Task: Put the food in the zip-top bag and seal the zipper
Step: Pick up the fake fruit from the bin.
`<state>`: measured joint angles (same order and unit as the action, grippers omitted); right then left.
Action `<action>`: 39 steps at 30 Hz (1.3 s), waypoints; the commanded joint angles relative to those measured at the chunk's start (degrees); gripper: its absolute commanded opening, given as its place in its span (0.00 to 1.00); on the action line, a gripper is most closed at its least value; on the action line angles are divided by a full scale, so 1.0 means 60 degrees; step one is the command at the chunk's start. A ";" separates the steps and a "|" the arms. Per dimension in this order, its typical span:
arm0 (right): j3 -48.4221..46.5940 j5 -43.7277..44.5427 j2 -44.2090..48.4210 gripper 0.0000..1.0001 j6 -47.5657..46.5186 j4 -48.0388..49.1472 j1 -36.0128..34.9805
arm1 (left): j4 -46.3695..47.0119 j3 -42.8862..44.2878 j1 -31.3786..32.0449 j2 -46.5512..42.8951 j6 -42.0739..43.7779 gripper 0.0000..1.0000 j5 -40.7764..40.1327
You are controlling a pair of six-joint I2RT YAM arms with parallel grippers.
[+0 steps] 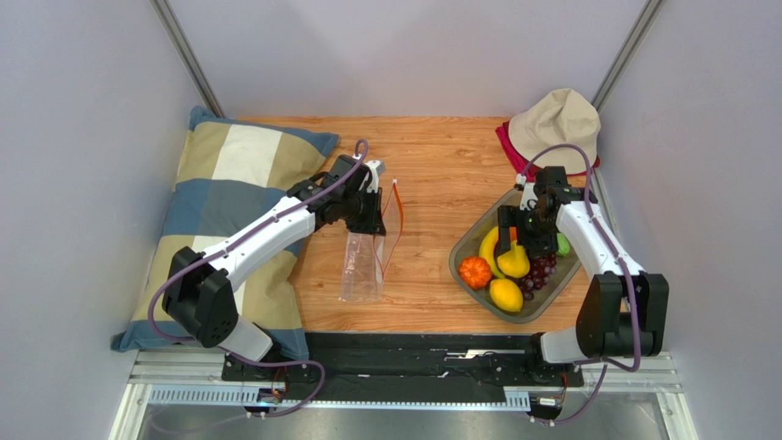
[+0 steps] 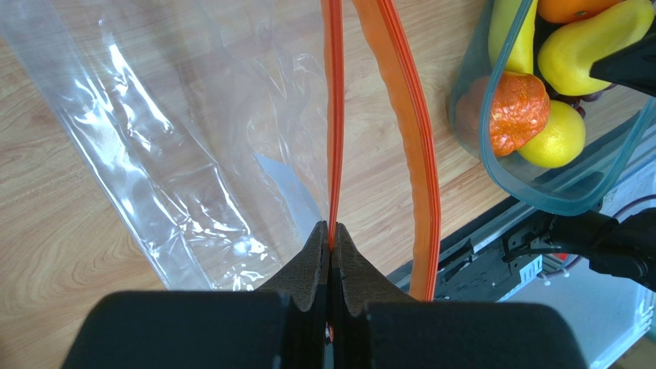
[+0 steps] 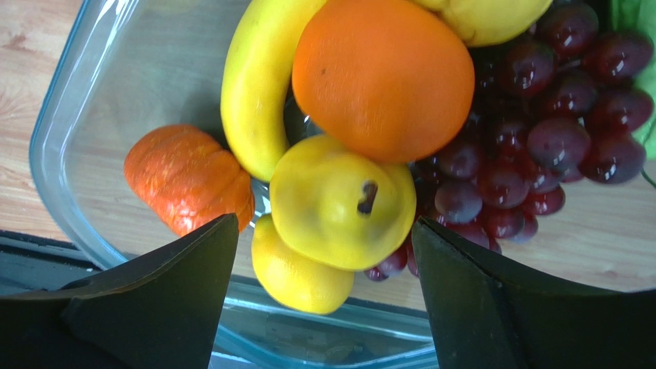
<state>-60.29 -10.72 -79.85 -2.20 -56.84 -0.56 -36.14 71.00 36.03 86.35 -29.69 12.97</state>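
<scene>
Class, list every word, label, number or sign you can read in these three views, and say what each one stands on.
No text can be read in any view.
White sticker on the black rail, left wrist view: dark marks, too small to read.
Pale label on the zip-top bag: no print visible.

No legible text, no brands, no numbers, no signs anywhere in view
</scene>
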 commanded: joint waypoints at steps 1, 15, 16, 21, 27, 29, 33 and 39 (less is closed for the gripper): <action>-0.0278 0.0029 -0.0489 0.87 0.0146 0.0932 0.0005 | 0.0252 0.0280 0.0059 -0.0021 0.0012 0.00 -0.0023; -0.0381 -0.0292 -0.0785 0.50 0.0102 0.0714 0.0005 | 0.0223 0.0368 0.0059 0.0082 0.0085 0.00 0.0035; -0.0482 -0.0380 -0.0725 0.45 0.0117 0.0612 0.0005 | 0.0223 0.0368 0.0059 0.0067 0.0085 0.00 0.0050; -0.0951 -0.0848 -0.0329 0.10 0.0278 0.0143 0.0005 | 0.0237 0.0354 0.0059 -0.0006 0.0086 0.00 0.0167; -0.1625 -0.1506 0.0256 0.00 0.0628 0.0054 0.0005 | 0.0281 0.0369 0.0045 0.0038 -0.0002 0.00 0.0255; -0.1946 -0.2092 0.0724 0.00 0.1199 0.0302 0.0005 | 0.0296 0.0398 0.0045 0.0038 -0.0104 0.00 0.0445; -0.1993 -0.3411 0.1662 0.00 0.3423 0.2871 -0.0272 | 0.0354 0.0442 0.0030 0.0009 -0.0339 0.00 0.0840; -0.1918 -0.2755 0.1870 0.00 0.6661 0.6070 -0.1941 | 0.0325 0.0573 -0.0028 0.0184 -0.0413 0.00 0.1207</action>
<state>-69.82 -27.11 -68.66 21.85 -37.63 -6.72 -35.35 71.07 36.01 86.89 -30.89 17.58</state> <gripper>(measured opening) 0.396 0.010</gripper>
